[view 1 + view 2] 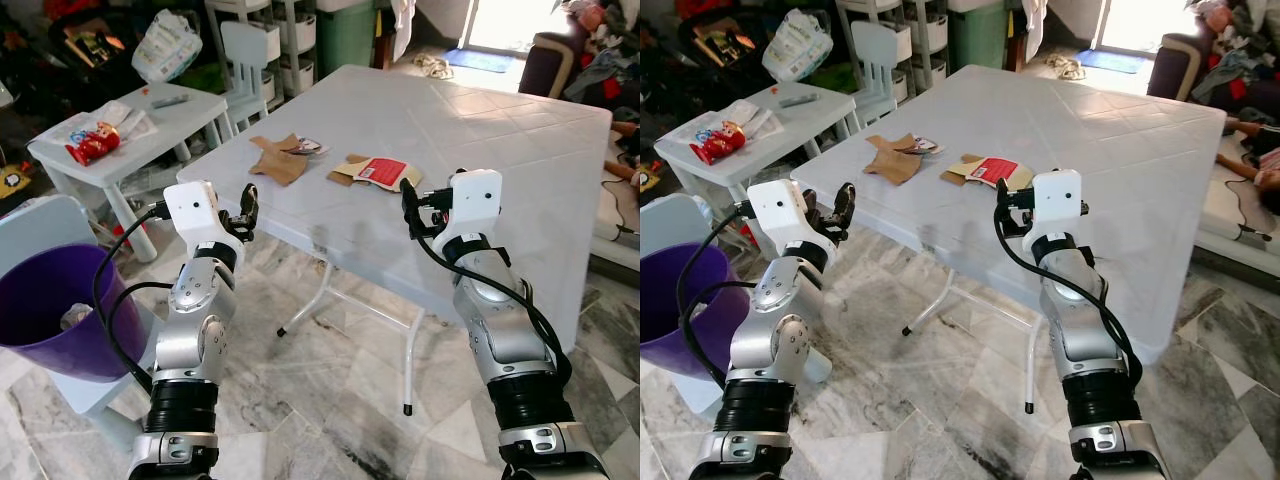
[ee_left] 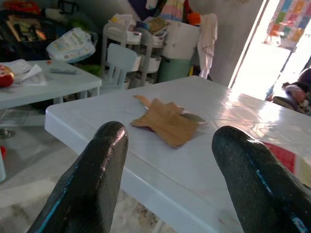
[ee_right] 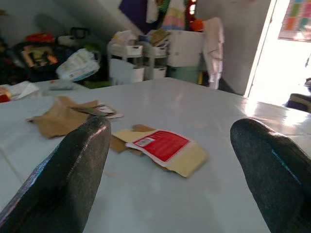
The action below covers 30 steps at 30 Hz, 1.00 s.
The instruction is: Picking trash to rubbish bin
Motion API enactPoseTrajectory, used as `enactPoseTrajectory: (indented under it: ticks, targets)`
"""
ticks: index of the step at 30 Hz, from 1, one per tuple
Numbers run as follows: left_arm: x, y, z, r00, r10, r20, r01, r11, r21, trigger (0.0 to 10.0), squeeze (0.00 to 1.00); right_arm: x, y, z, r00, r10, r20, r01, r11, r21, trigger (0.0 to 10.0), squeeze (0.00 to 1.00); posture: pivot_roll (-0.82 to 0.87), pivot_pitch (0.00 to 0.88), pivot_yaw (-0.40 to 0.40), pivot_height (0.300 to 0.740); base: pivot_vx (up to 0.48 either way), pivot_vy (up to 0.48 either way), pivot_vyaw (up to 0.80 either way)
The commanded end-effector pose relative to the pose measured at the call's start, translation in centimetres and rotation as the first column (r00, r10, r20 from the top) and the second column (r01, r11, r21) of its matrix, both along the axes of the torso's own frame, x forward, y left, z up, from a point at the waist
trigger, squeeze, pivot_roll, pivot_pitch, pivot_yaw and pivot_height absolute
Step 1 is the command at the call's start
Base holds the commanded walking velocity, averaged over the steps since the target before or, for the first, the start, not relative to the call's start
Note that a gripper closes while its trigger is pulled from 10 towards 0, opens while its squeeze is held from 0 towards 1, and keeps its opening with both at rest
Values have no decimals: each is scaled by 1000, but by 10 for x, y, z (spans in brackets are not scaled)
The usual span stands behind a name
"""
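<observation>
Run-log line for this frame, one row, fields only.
stage: approach | left gripper: open, at table edge | right gripper: open, near red-label wrapper | brown paper scrap: on table | purple bin: left

Torn brown paper (image 1: 278, 158) and a red-labelled wrapper (image 1: 378, 171) lie flat near the tabletop (image 1: 480, 130) edge; the purple bin (image 1: 50, 310) stands on a small light-blue chair.

Purple bin (image 1: 45, 300) cut off at 9 o'clock edge with contents too small to tell, red label's (image 3: 158, 144) print unreadable, brown paper (image 1: 278, 160) hiding part of a wrapper, table's (image 1: 480, 130) far legs hidden, clutter at 11 o'clock indistinct
</observation>
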<state>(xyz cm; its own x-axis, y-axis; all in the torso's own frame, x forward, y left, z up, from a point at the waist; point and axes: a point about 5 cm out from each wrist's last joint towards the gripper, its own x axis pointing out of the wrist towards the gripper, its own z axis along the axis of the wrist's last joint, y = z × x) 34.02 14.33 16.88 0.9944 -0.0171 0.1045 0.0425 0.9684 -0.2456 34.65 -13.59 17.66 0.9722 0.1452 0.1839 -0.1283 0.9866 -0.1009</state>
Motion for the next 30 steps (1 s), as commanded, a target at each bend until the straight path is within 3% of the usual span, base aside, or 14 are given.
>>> enactPoseTrajectory:
  ticks: [1,30]
  targets:
    - [-1,0,-1,1000,-1,-8,1,1000,9,10000,0,0,2,5,1000,11,15,-11,1000,-7,10000,0,25,41,28,740,364,0,0]
    - [-5,-8,-8,999,-20,-34,21,1000,19,10000,0,-5,4,0,999,43,-14,-43,998,-35,10000,0,12,60,22,740,415,0,0]
